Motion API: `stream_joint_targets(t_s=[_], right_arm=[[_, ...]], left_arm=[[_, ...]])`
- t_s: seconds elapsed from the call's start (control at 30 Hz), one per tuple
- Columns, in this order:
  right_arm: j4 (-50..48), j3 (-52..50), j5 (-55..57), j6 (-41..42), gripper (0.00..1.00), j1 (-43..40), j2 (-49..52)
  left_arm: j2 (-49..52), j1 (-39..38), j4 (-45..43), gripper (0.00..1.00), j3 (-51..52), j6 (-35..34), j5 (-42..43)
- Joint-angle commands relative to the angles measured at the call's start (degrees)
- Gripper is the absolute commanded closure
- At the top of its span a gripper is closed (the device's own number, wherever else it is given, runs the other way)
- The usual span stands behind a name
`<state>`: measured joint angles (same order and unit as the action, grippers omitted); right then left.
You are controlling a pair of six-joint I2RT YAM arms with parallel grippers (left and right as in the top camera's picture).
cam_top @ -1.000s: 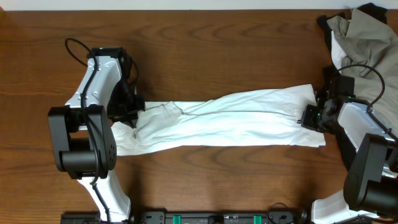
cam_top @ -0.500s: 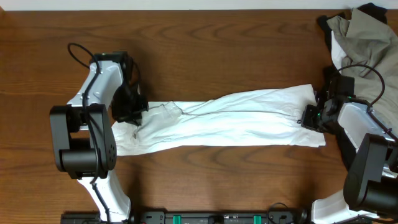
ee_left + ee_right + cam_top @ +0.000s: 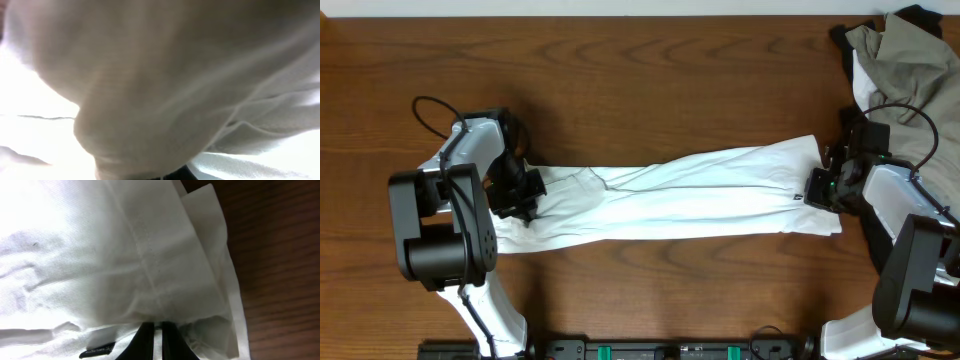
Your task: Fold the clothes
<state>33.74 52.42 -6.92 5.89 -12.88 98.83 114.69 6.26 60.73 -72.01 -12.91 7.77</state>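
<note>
The white T-shirt (image 3: 690, 195) lies stretched into a long band across the table, left to right. A small black mark shows near its right end. My left gripper (image 3: 523, 190) is at its left end, and white fabric (image 3: 165, 85) fills the left wrist view and hides the fingers. My right gripper (image 3: 817, 187) is at the shirt's right end. In the right wrist view its fingers (image 3: 154, 332) are shut on a pinch of the hemmed fabric (image 3: 150, 280).
An olive-grey garment (image 3: 900, 60) with black and white cloth under it lies piled at the back right corner. The brown wooden table (image 3: 670, 80) shows bare wood behind and in front of the shirt.
My left gripper has moved down and toward the front, pulling the shirt's left end with it. The band is straighter and tauter. The right gripper has held its place.
</note>
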Motion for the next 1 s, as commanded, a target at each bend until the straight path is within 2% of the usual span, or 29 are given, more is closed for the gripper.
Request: stream_joint_targets(t_s=[0.0, 0.2, 0.37, 0.43, 0.47, 0.57, 0.67, 0.77, 0.97], right_arm=[[-0.13, -1.07, -1.86, 0.70, 0.93, 0.20, 1.14], [6.45, 6.19, -13.75, -3.30, 0.86, 0.20, -0.22], [16.04, 15.06, -11.15, -5.90, 0.82, -0.37, -2.29], [17.88, 17.20, -7.54, -5.51, 0.75, -1.05, -2.64], [18.27, 17.79, -6.19, -5.51, 0.69, -1.46, -2.67], [18.38, 17.31, -4.63, -5.55, 0.56, -2.95, -2.32], [18.34, 14.97, -4.66, -5.55, 0.47, -4.74, -1.53], [16.81, 11.89, -4.87, -5.55, 0.43, -6.64, -0.33], [10.84, 7.65, -10.60, -5.55, 0.37, -7.69, 1.70]], left_arm=[[-0.09, 1.49, -2.05, 0.94, 0.59, -1.14, -4.87], [-0.09, 1.49, -5.92, 0.94, 0.59, -1.14, -4.87], [-0.09, 1.51, -9.33, 0.95, 0.59, -1.16, -6.19], [-0.09, 1.51, -10.34, 0.94, 0.59, -1.16, -7.28], [-0.11, 1.55, -10.71, 0.94, 0.59, -1.16, -7.87], [-0.09, 1.99, -11.39, 0.93, 0.59, -1.16, -8.70], [-0.09, 2.84, -11.69, 0.92, 0.59, -1.18, -8.70], [-0.09, 3.82, -11.78, 0.87, 0.59, -1.18, -8.68], [-0.11, 4.44, -11.56, 0.83, 0.59, -1.16, -8.39]])
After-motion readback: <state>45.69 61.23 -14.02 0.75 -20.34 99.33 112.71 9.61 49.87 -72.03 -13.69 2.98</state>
